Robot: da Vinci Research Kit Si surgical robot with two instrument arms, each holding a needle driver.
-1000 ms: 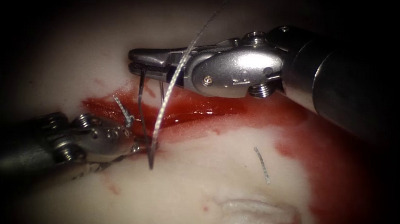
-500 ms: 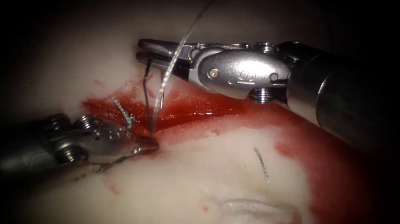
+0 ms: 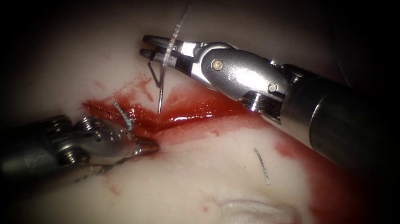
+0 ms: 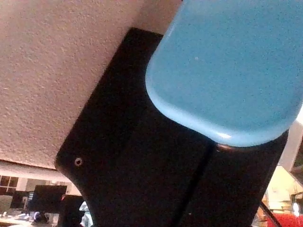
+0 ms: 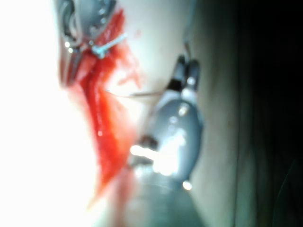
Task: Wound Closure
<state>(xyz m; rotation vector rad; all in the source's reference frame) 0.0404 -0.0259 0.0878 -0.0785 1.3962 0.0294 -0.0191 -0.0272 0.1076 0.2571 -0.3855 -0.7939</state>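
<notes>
My right tool point(image 3: 146, 46) hangs above the cut point(image 3: 186, 111) near its left end, its jaws shut on the thin dark needle point(image 3: 152, 72) close to one end. The needle hangs free of the tissue point(image 3: 196, 172). A pale thread point(image 3: 165, 73) crosses the jaws and runs down, its lower end just over the red fluid. My left tool point(image 3: 154, 146) rests on the tissue at the cut's left end, jaws shut and holding nothing I can see. The right wrist view shows the right tool point(image 5: 184, 71), the needle point(image 5: 137, 93) and the left tool point(image 5: 75, 42).
A short cut end of thread point(image 3: 123, 112) sticks up from the cut beside the left tool. Another loose piece point(image 3: 261, 165) lies on the tissue to the right. Red fluid point(image 3: 334, 189) pools in the cut and stains the right side. A pale raised patch point(image 3: 254, 212) sits near the front.
My right tool has lifted and turned, moving up and to the right. The needle and thread came up off the tissue with it. The left tool has stayed put.
</notes>
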